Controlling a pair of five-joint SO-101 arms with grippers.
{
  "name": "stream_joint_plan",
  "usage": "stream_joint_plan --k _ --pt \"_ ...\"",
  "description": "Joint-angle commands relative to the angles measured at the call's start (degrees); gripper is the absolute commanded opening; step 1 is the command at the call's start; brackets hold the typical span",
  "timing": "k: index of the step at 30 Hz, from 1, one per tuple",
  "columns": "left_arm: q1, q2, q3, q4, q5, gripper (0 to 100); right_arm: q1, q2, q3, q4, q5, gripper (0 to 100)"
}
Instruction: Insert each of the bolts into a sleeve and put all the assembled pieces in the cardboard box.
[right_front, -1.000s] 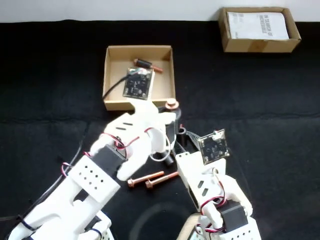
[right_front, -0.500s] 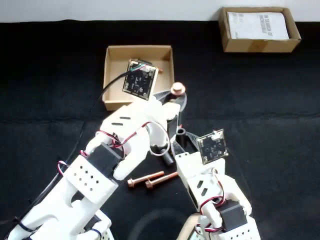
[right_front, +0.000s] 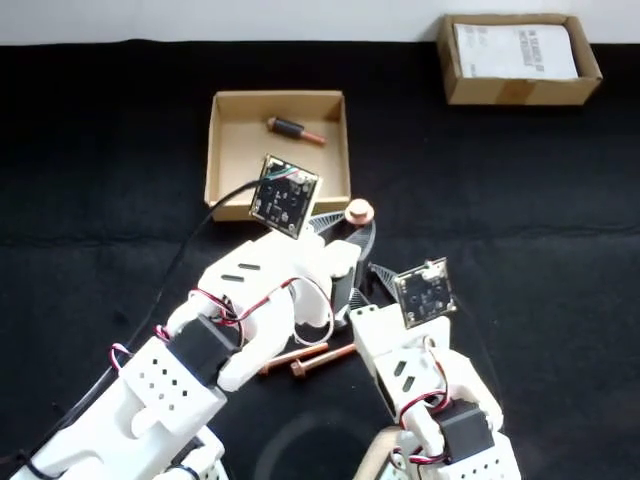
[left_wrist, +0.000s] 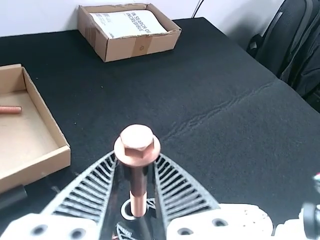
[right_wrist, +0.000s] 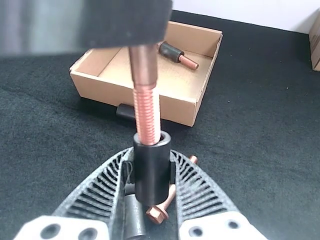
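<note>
My left gripper (left_wrist: 136, 167) is shut on a copper bolt (left_wrist: 137, 146) that stands upright, head on top (right_front: 359, 211). Right beneath it my right gripper (right_wrist: 150, 176) is shut on a black sleeve (right_wrist: 150, 167), also upright. The bolt's threaded end (right_wrist: 148, 117) reaches into the sleeve's top opening. Both grippers meet just in front of the cardboard box (right_front: 222, 150), which holds one assembled bolt and sleeve (right_front: 295, 130). Two loose bolts (right_front: 312, 358) lie on the black cloth between the arms. A loose sleeve (right_wrist: 125, 111) lies beside the box's near wall.
A second cardboard box (right_front: 518, 58) with a printed sheet inside stands at the far right of the table. Another dark sleeve (right_wrist: 133, 220) and a bolt head (right_wrist: 159, 214) lie under my right gripper. Open black cloth stretches to the right.
The left gripper carried the bolt toward the box, then brought it back down over the sleeve. The right arm stayed still with the sleeve.
</note>
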Motion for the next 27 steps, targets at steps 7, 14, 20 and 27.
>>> stream_joint_plan --k 7,14,20,27 --pt "0.66 -1.45 2.07 -0.97 -0.09 1 -0.40 -0.04 -0.48 -1.19 -0.09 0.6" --pt "0.57 -1.45 8.48 -7.65 -0.18 1 -0.40 -0.04 -0.66 -1.19 -0.09 0.6" --pt "0.48 -1.45 10.42 -8.09 -0.18 1 -0.40 -0.04 -0.66 -1.19 -0.09 0.6" --pt "0.48 -1.45 10.77 -8.18 -0.18 1 -0.57 -0.04 -0.75 -1.19 -0.09 0.6"
